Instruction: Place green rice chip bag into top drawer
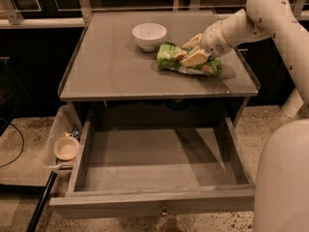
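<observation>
The green rice chip bag (175,61) lies flat on the grey table top (111,66), right of centre, next to a white bowl (149,35). My gripper (192,51) comes in from the right on the white arm and sits low over the bag's middle. Its two tan fingers (195,59) are closing, one at the bag's far edge and one on its near side. The bag still rests on the table. The top drawer (154,203) is pulled fully open below the table's front edge; its inside is bare and its small knob shows at the front.
A translucent plastic bin (57,129) holding a small round cup (66,148) stands on the floor left of the drawer. My white base (285,182) fills the lower right. The table has a raised rim. Dark cabinets stand behind it.
</observation>
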{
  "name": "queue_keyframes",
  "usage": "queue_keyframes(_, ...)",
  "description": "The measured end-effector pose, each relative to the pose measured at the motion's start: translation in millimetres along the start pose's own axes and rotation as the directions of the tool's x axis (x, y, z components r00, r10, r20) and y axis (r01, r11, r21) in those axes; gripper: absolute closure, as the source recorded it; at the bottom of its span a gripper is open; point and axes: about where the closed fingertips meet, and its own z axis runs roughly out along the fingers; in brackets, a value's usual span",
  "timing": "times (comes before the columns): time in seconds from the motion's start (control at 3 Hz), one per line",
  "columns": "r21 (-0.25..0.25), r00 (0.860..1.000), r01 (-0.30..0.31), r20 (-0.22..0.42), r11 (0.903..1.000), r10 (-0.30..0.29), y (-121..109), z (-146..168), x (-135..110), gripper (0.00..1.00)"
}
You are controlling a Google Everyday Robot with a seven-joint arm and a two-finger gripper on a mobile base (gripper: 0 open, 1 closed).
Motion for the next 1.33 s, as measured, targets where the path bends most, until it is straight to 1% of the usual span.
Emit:
queue_keyframes(0.33,0.000,1.000,0.000,0.000,1.0000,0.000,0.0,0.1,0.0,1.00)
queue_keyframes(0.67,0.000,1.000,0.000,0.000,1.0000,0.000,0.0,0.1,0.0,1.00)
queue_keyframes(1.0,-0.018,1.000,0.008,0.000,0.9998,-0.008,8.5,1.0,-0.7,1.00)
queue_keyframes(1.33,-0.043,0.999,0.040,0.019,0.9983,-0.039,28.3,-7.6,-6.6,1.00)
